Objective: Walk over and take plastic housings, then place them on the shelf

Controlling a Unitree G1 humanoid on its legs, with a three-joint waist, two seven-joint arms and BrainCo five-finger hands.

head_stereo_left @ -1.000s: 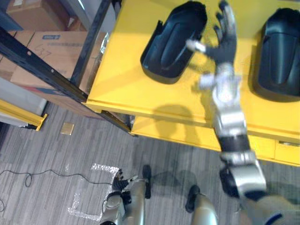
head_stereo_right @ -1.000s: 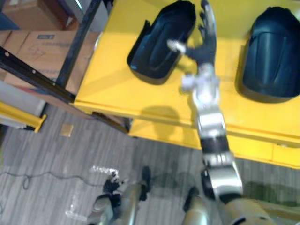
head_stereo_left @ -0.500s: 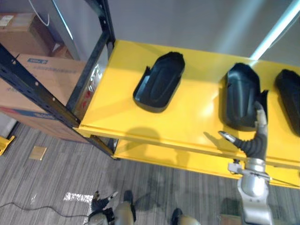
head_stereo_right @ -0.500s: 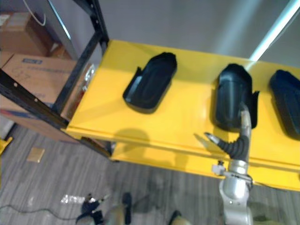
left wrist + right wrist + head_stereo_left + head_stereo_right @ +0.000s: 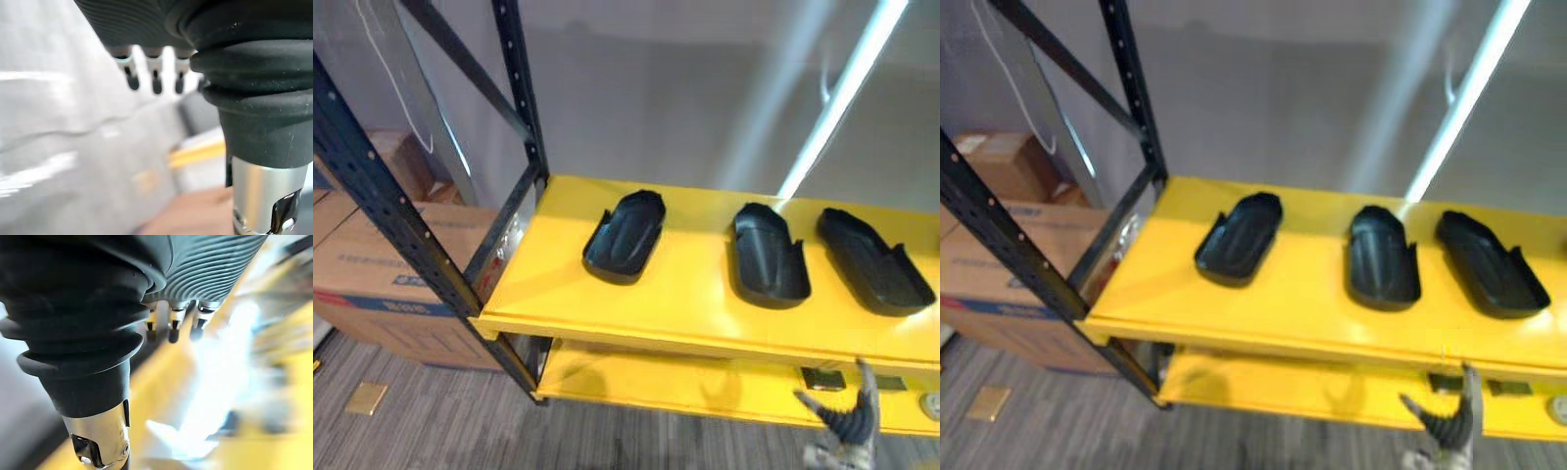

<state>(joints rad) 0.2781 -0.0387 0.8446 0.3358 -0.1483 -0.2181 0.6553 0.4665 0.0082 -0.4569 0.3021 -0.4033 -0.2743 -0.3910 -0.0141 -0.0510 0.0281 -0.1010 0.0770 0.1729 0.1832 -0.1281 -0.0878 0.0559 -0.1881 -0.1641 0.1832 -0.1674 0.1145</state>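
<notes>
"The right hand [image 5: 847,423] hangs low in front of the yellow shelf [image 5: 685,304], fingers spread wide, nothing in it."

"The left hand [image 5: 154,81] is the same: fingers straight, empty. And the housings?"

"Three black ones in a row on the top board: left housing [image 5: 625,235], middle housing [image 5: 769,257], right housing [image 5: 873,262], none touching. To the left are a black rack post [image 5: 386,191] and cardboard boxes [image 5: 382,284]."
</notes>
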